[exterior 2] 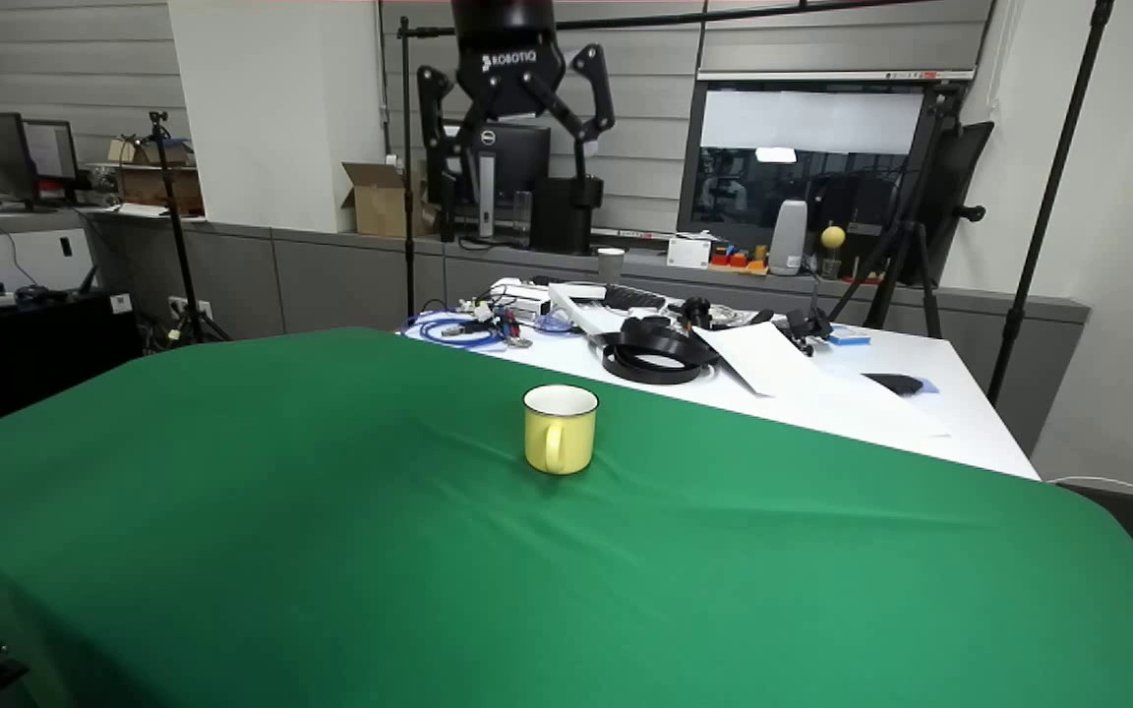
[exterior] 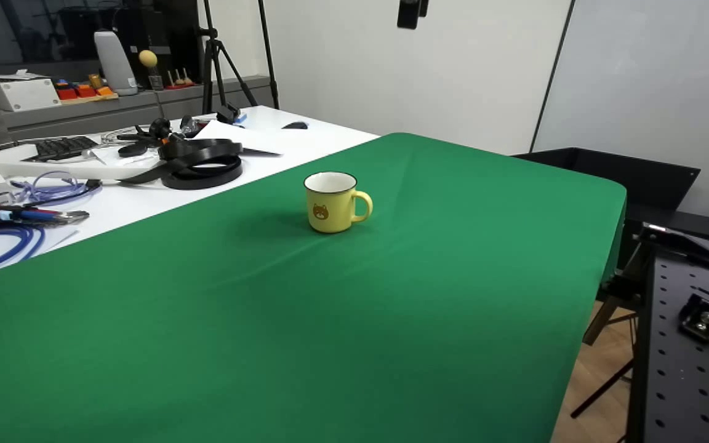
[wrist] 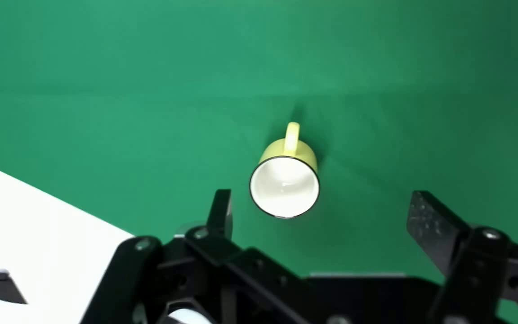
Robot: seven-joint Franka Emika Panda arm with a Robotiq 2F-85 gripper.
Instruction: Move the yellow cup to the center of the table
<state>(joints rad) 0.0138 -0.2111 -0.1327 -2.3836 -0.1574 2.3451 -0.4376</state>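
The yellow cup stands upright on the green-covered table, near its border with the white table. It shows a bear mark and side handle, and also stands in an exterior view with its handle toward the camera. My gripper is open and empty, high above the table; only a fingertip shows at the top of an exterior view. In the wrist view the fingers are wide apart, and the cup appears between and beyond them, nearer the left finger, not touched. The table fills most of that view.
A white table adjoins the green one, with black straps, a keyboard and blue cables. A tripod stands behind. A black perforated plate lies beside the green table's edge.
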